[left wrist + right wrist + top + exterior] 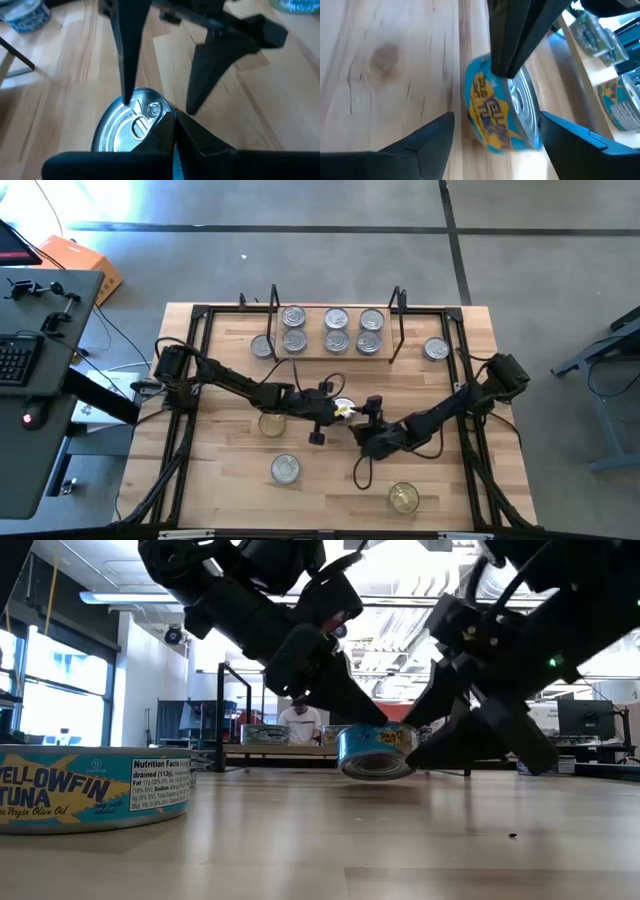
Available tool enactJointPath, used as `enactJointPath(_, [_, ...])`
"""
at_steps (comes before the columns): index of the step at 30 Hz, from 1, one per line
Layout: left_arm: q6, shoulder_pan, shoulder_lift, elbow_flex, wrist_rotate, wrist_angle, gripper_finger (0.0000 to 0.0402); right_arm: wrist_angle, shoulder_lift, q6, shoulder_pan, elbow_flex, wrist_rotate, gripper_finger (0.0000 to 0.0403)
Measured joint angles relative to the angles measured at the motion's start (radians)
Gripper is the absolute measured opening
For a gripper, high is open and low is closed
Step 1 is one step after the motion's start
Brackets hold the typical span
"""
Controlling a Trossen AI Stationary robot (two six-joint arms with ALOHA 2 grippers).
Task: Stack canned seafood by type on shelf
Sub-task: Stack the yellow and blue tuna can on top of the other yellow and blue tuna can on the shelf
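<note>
high: overhead, straight down, whole surface (230, 480)
low: surface level, facing room
wrists: close, opposite sides
shared: blue tuna can (375, 751)

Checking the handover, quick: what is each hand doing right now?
Left hand: shut on the blue can, rim pinched.
Right hand: open, fingers either side of that can.

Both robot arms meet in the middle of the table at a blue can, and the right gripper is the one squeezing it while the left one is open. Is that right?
Not quite. It's swapped: the left gripper is shut on the blue can, and the right gripper is open, its fingers standing apart on either side. The right wrist view shows this. The arms do meet mid-table.
</note>
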Motion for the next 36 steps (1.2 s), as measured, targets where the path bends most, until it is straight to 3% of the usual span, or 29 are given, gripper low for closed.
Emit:
enactJointPath(6, [0.007,-0.003,-0.002,0.000,0.003,0.038,0.0000,0.182,0.000,-0.087,-0.026,-0.060,-0.016,0.0244])
enactJointPath(11, [0.002,-0.002,-0.024,0.000,-0.005,0.019,0.0001,0.169,0.000,-0.084,-0.036,-0.046,-0.030,0.0171])
enactJointPath(14, [0.003,-0.002,-0.075,0.000,-0.031,-0.065,0.0001,0.161,-0.001,-0.062,-0.040,-0.035,-0.048,0.0121])
enactJointPath(17, [0.000,-0.004,-0.164,0.003,-0.098,-0.221,0.0000,0.122,-0.001,-0.060,-0.039,-0.006,-0.048,0.0120])
enactJointPath(23, [-0.198,-0.014,-0.336,0.000,-0.263,-0.646,0.0000,-0.130,-0.010,-0.052,-0.033,0.166,-0.011,0.0120])
enactJointPath(27, [-0.356,-0.078,-0.430,-0.064,-0.413,-0.819,0.0000,-0.398,-0.018,-0.064,-0.072,0.342,0.068,0.0120])
enactJointPath(31, [-0.489,-0.164,-0.510,-0.186,-0.505,-0.782,0.0000,-0.619,-0.019,-0.161,-0.171,0.505,0.083,0.0120])
enactJointPath(36, [-0.604,-0.270,-0.550,-0.344,-0.538,-0.599,0.0000,-0.644,-0.019,-0.371,-0.406,0.597,-0.076,0.0120])
